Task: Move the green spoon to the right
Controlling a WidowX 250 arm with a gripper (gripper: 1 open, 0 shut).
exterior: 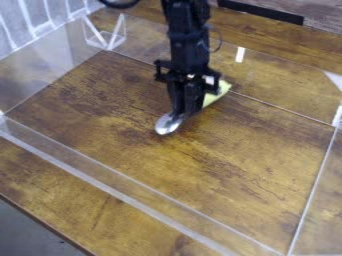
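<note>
Brown wooden surface (pixel 120 165) was viewed; green spoon (pixel 168 124) was partly covered at center by pincer (pixel 191 106), whose grip could not be determined.

The black jaws (pixel 189 110) are reaching down over the green spoon (pixel 215 96), hiding its middle. The silver bowl (pixel 167 124) is showing on one side, the yellow-green handle on the other. The spoon is lying over the brown wooden counter (pixel 127 165).
</note>
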